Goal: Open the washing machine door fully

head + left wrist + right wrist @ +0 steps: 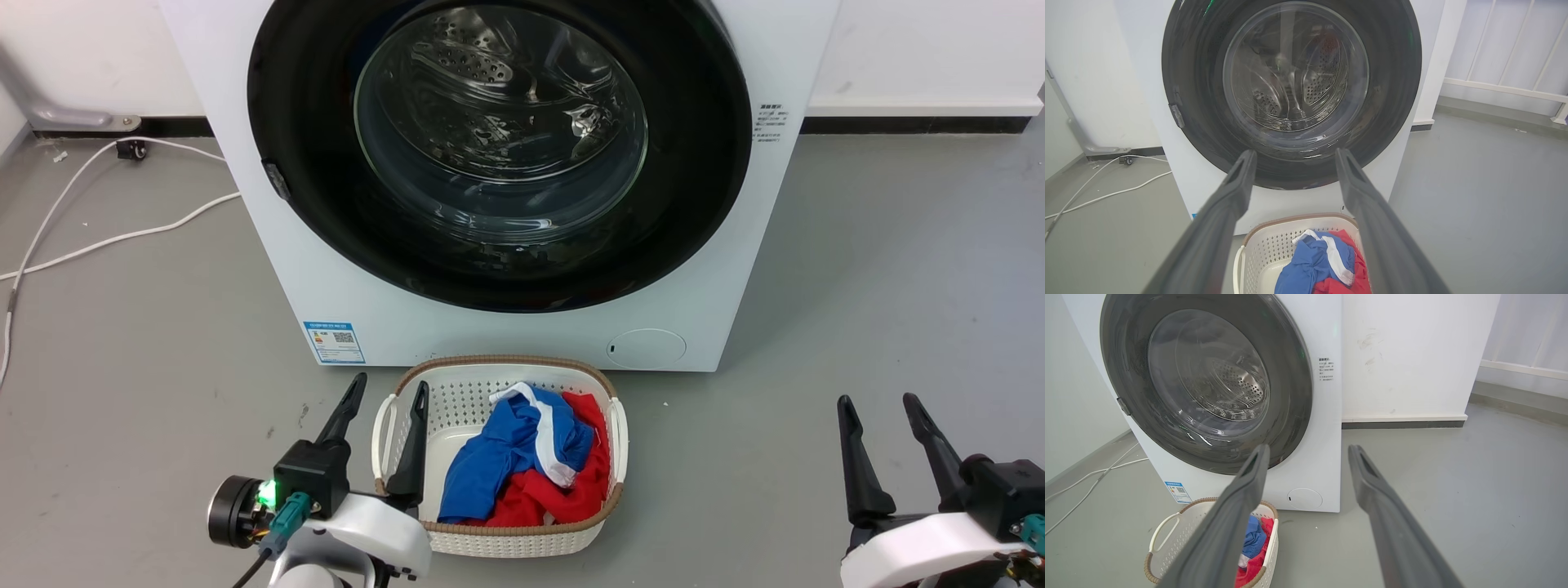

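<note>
The white washing machine [522, 335] stands straight ahead on the grey floor. Its round glossy black door [694, 204] with the bulging glass window lies flat against the front, shut, with a small latch handle [276, 180] on its left rim. The door [1200, 122] also faces the left wrist view and appears at an angle in the right wrist view [1290, 388]. My left gripper [389, 394] is open at the lower left, well short of the machine, holding nothing. My right gripper [880, 405] is open at the lower right, also holding nothing.
A white laundry basket [498, 535] with blue and red clothes sits on the floor just before the machine, beside my left gripper. White cables [106, 237] run across the floor at left. Open grey floor lies to the right of the machine.
</note>
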{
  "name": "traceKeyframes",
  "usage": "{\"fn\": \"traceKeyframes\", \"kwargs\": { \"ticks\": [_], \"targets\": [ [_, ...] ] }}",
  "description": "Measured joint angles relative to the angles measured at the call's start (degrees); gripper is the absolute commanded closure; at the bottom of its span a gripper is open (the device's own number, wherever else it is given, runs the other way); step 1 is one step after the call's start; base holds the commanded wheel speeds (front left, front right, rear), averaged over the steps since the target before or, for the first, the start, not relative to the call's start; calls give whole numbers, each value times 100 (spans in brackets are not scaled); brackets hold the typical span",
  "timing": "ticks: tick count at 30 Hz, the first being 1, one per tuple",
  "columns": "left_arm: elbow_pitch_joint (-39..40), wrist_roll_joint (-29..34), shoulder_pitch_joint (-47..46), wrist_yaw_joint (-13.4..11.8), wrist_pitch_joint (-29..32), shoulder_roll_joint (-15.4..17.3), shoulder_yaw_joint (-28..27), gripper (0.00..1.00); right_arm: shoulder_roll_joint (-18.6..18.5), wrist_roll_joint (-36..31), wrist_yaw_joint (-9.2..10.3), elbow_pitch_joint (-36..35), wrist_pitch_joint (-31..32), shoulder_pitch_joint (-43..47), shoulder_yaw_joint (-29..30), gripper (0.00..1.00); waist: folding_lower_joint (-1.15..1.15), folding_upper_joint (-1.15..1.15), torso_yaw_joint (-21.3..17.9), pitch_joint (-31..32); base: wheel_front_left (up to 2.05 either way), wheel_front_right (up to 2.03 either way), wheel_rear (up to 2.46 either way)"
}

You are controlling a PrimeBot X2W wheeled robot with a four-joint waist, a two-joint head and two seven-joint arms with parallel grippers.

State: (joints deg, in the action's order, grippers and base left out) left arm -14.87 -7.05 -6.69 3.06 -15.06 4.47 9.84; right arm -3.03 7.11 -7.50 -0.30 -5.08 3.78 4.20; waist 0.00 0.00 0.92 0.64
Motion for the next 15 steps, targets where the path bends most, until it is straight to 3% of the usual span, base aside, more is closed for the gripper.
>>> {"fn": "traceKeyframes", "kwargs": {
  "ticks": [12, 13, 14, 15],
  "targets": [
    [-23, -69, -1, -3, 0, -43, -64, 0, 0, 47, 0, 41, -26, -1, 19, 0, 0, 0, 5, -3, 0, 0, 0],
    [-26, -69, -1, -3, 0, -45, -65, 0, 0, 75, 1, 46, -26, -1, 26, 20, 0, 0, 6, -2, 0, 0, 0],
    [-30, -70, -1, -4, 0, -48, -68, 0, 0, 118, 1, 51, -27, -1, 37, 57, 0, 0, 7, 0, 0, 0, 0],
    [-31, -71, -1, -3, 0, -49, -70, 0, 0, 165, 1, 56, -26, -1, 51, 83, 0, 0, 8, 0, 0, 0, 0]
  ]
}}
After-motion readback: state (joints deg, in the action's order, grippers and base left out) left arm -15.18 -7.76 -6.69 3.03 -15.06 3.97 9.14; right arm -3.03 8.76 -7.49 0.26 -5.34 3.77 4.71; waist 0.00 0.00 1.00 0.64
